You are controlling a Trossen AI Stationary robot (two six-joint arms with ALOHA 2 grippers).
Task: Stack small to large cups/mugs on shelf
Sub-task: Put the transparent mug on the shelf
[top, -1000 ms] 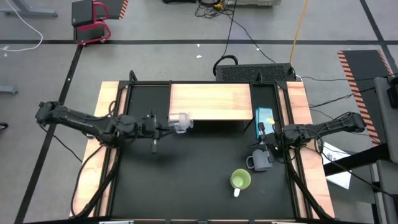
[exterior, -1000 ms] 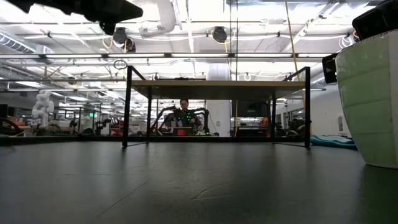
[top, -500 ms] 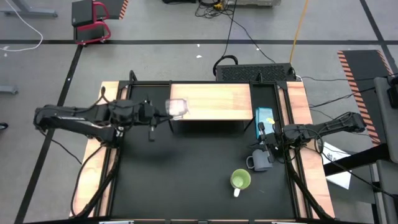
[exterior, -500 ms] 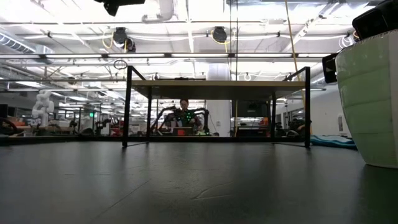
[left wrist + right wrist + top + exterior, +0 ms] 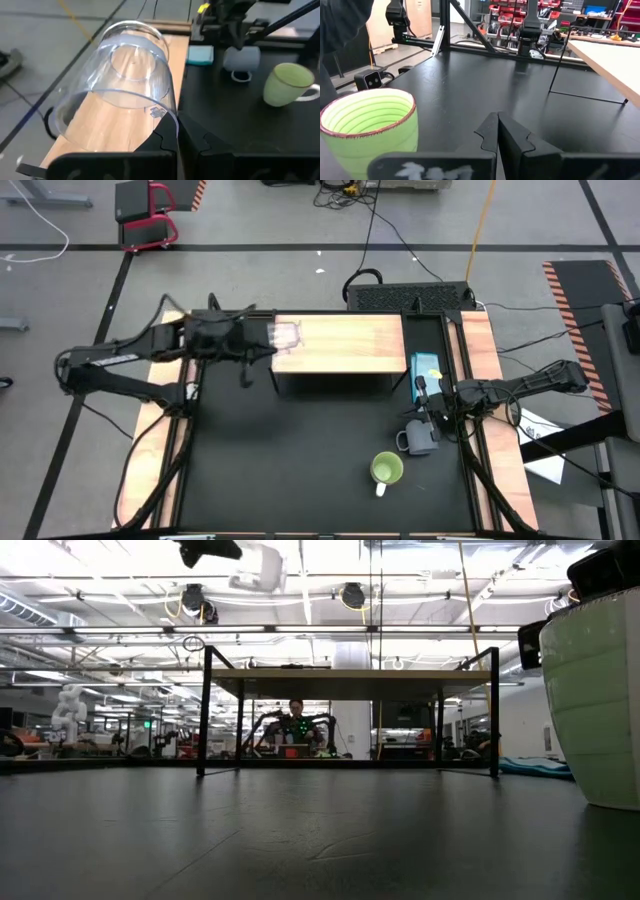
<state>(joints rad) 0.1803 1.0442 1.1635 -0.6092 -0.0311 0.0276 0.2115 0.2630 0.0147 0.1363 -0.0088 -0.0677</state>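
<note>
A: Where's the glass cup (image 5: 284,335)?

B: Upper left of the high view, clamped in the left gripper (image 5: 262,339), tipped on its side over the shelf's (image 5: 345,345) left end.

A: The others?

B: Grey-blue mug (image 5: 419,437) and green mug (image 5: 386,470) sit on the tabletop (image 5: 300,450) lower right. Right gripper (image 5: 428,418) waits by the grey-blue mug, fingers together, empty.
</note>
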